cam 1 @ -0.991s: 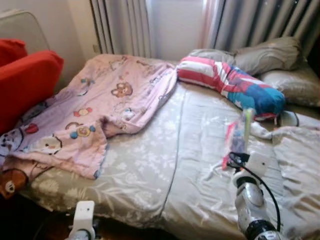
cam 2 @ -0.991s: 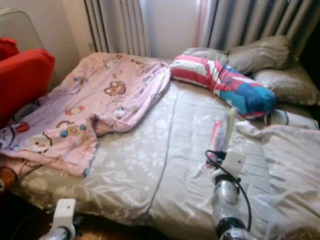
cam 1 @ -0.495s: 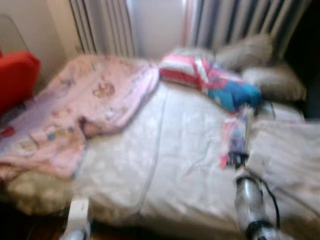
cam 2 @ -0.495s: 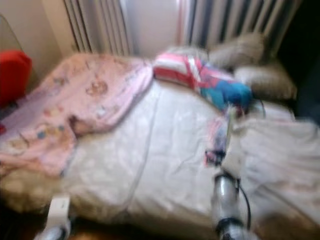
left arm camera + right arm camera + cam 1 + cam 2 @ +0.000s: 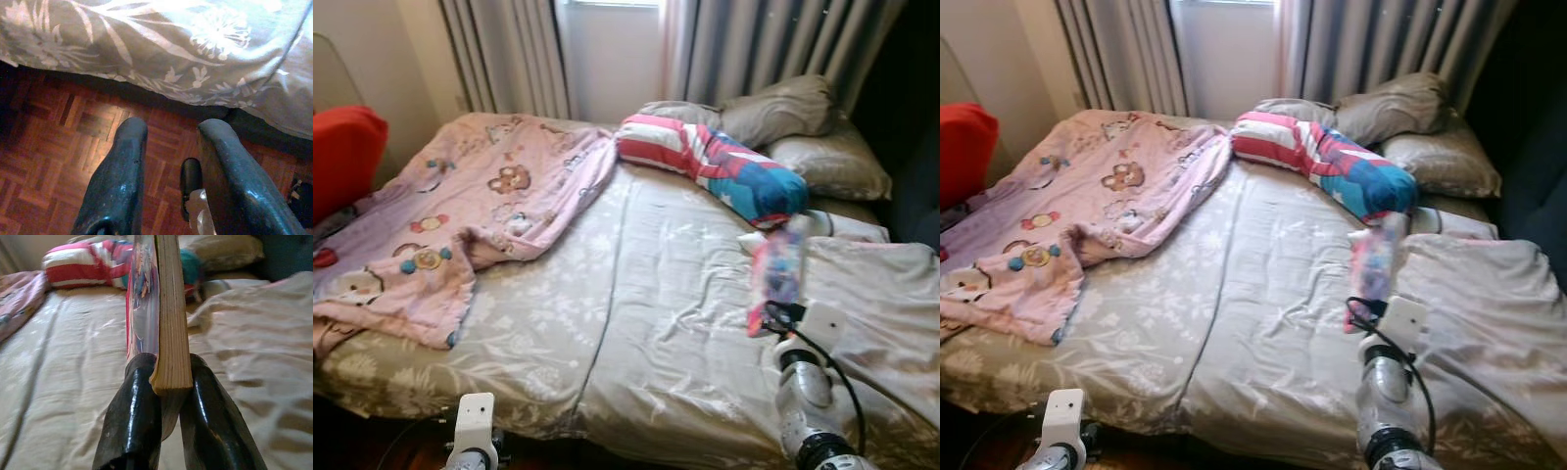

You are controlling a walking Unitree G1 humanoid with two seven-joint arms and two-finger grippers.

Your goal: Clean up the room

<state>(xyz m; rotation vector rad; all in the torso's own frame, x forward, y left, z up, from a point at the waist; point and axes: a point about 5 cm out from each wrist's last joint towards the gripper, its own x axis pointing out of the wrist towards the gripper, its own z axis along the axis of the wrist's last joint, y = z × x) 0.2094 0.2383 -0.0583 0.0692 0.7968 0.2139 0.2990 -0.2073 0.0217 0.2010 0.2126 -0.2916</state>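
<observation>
My right gripper (image 5: pixel 168 382) is shut on a book (image 5: pixel 164 313) with a glossy colourful cover, held upright by its lower edge above the grey bed (image 5: pixel 636 323). In the head views the book (image 5: pixel 775 274) stands over the bed's right half, near a striped red, white and blue bolster pillow (image 5: pixel 710 166). A pink cartoon-print blanket (image 5: pixel 460 215) lies rumpled across the bed's left side. My left gripper (image 5: pixel 168 147) hangs open low beside the bed's front edge, over the parquet floor (image 5: pixel 54 152).
Two grey pillows (image 5: pixel 803 127) lie at the bed's head under grey curtains (image 5: pixel 764 49). A crumpled grey duvet (image 5: pixel 891 304) covers the right side. A red cushion (image 5: pixel 342 152) sits at the far left. A dark object (image 5: pixel 190 178) lies on the floor.
The camera has panned right, so the whole scene slid left. The book stays clamped upright in my right gripper. The left arm still hangs low.
</observation>
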